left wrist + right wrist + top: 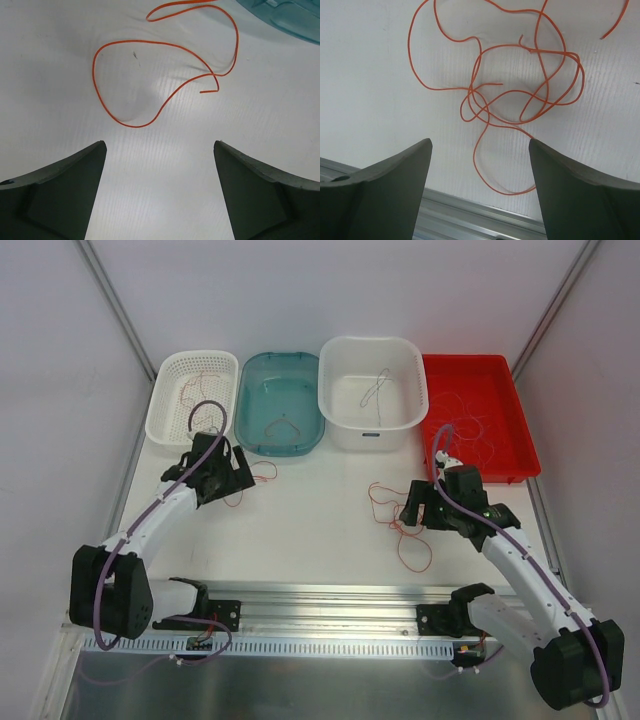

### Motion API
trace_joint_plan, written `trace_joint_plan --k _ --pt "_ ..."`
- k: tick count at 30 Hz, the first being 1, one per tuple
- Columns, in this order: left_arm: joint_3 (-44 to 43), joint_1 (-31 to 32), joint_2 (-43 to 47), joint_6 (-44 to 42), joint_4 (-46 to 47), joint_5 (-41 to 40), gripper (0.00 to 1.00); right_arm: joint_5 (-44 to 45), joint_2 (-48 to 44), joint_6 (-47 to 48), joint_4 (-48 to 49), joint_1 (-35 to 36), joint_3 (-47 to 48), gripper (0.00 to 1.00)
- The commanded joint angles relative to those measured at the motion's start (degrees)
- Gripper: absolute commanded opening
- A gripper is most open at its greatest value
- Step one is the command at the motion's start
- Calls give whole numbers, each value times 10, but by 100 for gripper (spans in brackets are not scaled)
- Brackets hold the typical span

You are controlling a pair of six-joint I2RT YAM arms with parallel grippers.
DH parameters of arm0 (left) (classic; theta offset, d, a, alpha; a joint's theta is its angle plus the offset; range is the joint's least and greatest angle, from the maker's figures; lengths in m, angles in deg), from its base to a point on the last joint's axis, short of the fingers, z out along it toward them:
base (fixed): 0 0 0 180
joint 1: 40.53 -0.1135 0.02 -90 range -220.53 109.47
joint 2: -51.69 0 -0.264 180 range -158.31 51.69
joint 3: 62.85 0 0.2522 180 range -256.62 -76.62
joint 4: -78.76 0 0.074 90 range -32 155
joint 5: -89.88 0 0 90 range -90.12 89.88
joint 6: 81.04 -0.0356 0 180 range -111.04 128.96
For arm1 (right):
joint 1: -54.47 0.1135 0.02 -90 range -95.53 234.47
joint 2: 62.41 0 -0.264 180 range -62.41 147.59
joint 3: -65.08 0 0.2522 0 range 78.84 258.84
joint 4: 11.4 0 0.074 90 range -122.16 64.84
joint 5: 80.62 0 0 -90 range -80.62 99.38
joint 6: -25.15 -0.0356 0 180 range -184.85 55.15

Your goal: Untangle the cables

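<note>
Top external view, four bins [368, 341], outside them one cable [266, 472], one tangle [398, 528]

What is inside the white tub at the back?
One thin pale grey cable lies on the floor of the white tub. Nothing else shows there; its near wall may hide a strip of the floor.

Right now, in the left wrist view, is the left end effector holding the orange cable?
No, the left end effector is open and empty, and the orange cable lies loose on the table ahead of it.
</note>
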Motion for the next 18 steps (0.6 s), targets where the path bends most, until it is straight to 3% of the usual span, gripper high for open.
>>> trace_joint_plan --k 1,10,18 --pt "26 1 4 56 91 8 89 -13 0 3 22 5 1 82" --pt "36 7 -75 140 183 -31 86 -5 -7 2 17 7 -2 82" --pt "19 16 -148 186 206 -63 72 -3 -8 4 13 7 -1 82"
